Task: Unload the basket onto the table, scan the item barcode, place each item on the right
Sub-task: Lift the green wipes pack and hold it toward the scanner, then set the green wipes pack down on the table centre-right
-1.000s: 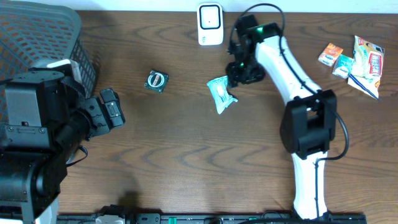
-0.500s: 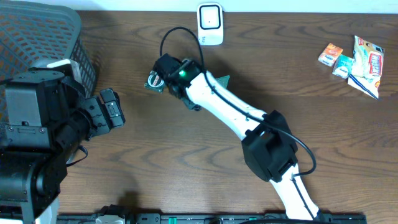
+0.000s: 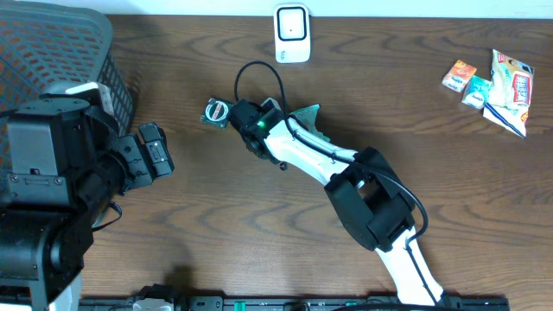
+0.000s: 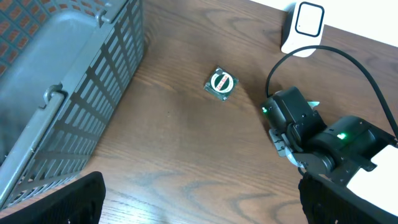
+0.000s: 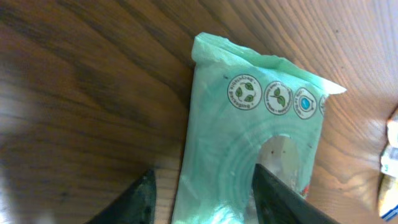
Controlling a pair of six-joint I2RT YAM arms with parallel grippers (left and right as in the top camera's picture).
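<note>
A pale green packet (image 5: 249, 143) with round leaf marks lies flat on the wooden table. My right gripper (image 5: 204, 171) is open astride its near end: a strip of table shows between the left finger (image 5: 140, 199) and the packet, and the right finger (image 5: 277, 199) overlaps its far side. From overhead, only a corner of the packet (image 3: 308, 114) shows behind my right arm (image 3: 298, 154). The white scanner (image 3: 292, 33) stands at the table's back edge. My left gripper (image 4: 199, 208) is open over bare wood at the left.
A small square dark green packet lies just left of the right wrist. The grey mesh basket (image 3: 104, 52) fills the back left corner. Several snack packets (image 3: 488, 82) lie at the back right.
My right arm swung from beside the scanner far to the left near the dark green packet, then drew back a little. Its jaws have narrowed. The left arm has not moved.
</note>
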